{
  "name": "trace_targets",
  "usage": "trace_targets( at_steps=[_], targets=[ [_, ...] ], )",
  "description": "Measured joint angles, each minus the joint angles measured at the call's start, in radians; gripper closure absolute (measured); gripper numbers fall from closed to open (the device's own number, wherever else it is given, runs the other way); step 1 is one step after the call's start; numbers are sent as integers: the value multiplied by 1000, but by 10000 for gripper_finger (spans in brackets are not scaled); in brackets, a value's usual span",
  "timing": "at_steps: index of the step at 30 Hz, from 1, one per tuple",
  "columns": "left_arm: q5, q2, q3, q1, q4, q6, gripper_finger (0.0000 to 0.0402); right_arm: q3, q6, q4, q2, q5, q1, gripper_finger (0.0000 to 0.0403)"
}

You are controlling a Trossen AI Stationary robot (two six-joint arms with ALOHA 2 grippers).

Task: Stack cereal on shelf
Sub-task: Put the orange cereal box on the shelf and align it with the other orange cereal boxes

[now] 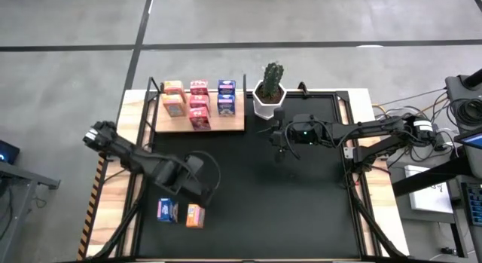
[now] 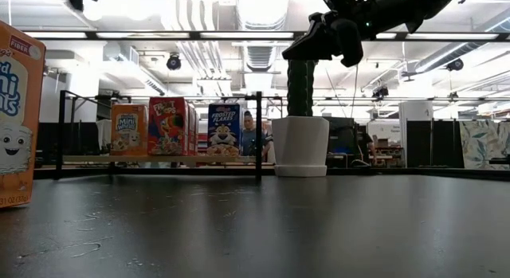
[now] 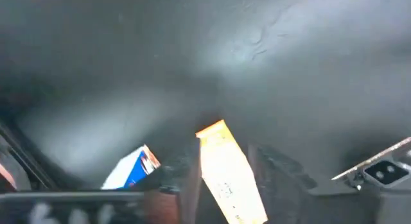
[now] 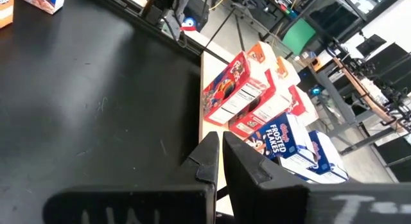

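The light-wood shelf at the far left holds several cereal boxes: two orange, three pink-red and two blue. One blue box and one orange box are on the black mat near the front left. My left gripper is open just above the orange box, one finger on each side of it. My right gripper is shut and empty, raised above the mat beside the plant pot. My left gripper comes at the orange box from above. Its fingers stand along the box's two long sides. I cannot tell whether they touch it. The box stands upright on the mat.
A cactus in a white pot stands right of the shelf. The shelf's thin black posts rise at its edges. The middle and right of the black mat are bare. Cables and gear lie off the table's right edge.
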Motion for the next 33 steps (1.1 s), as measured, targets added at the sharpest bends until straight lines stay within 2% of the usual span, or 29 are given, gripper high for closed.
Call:
trace_targets(
  at_steps=[5, 8, 12, 26, 33],
  targets=[
    [-4, 6, -59, -67, 83, -144, 205, 0, 22, -17, 0, -1, 3, 392],
    [14, 29, -65, -103, 97, -164, 161, 0, 38, -32, 0, -1, 3, 392],
    [28, 67, -66, -149, 97, -202, 128, 0, 56, -49, 0, -1, 3, 392],
    [80, 167, -65, -167, 97, -183, 135, 0, 81, -68, 0, -1, 3, 392],
    [76, 173, -63, -166, 105, -145, 162, 0, 84, -68, 0, -1, 3, 392]
  ],
)
